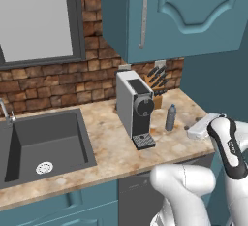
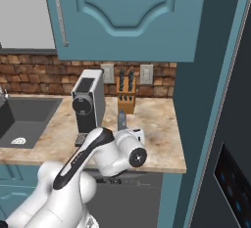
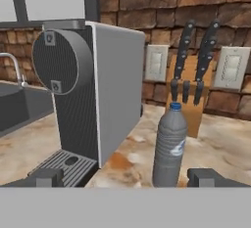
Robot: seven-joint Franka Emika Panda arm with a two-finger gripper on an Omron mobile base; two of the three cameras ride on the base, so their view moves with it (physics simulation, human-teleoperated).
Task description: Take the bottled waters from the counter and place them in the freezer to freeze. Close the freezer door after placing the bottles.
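Bottle stands upright on the surface, just right of the coffee machine and in front of the knife block. It is the dull grey-blue one, with a small blue cap and a pale label low on its body. In the left base view it stands apart from the machine, near the right end of the surface. In the right base view only its top shows above the arm. I see one bottle only; where the second one is I cannot tell.

I judge it light and thin-walled: a small plastic bottle full of water, a little soft under pressure, smooth and round, so it can slip or turn if it is pinched too high or off centre. It is slim and tall for its foot, so a push on one side may tip it. The best place to hold seems the middle of the body, at or just above the label, where the wall is straight, not the narrow neck.

The jaws are wide apart and empty, at the height of the bottle's lower part. The bottle stands between the two fingertips but nearer to the right one, and ahead of them, not yet touching. I judge a small shift to the right and a move forward would centre it before closing.
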